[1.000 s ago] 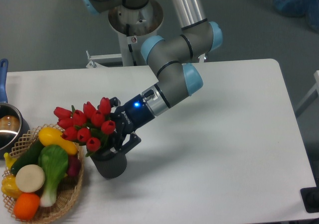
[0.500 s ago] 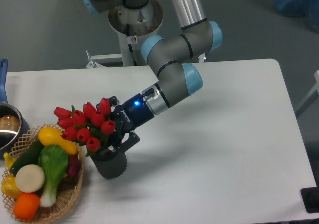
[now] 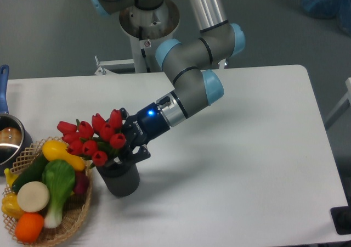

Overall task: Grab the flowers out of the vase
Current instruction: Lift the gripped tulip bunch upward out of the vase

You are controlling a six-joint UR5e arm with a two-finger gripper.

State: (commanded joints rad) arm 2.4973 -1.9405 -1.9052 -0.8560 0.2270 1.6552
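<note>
- The bunch of red tulip buds with green leaves (image 3: 90, 140) leans out to the left of the short dark-grey ribbed cylinder vase (image 3: 122, 180), its stems still dipping into the round mouth.
- Risk: the vase stands free on the white table (image 3: 236, 164); if the stems catch the rim as they rise, it could tip or be dragged along.
- Risk: the buds overhang the woven wicker basket of yellow and green produce (image 3: 74, 217), so a slipped bunch would likely fall there.
- The black two-finger gripper (image 3: 127, 151) sits just above the vase mouth, fingers clenched around the stems beneath the buds; leaves hide the exact contact.
</note>
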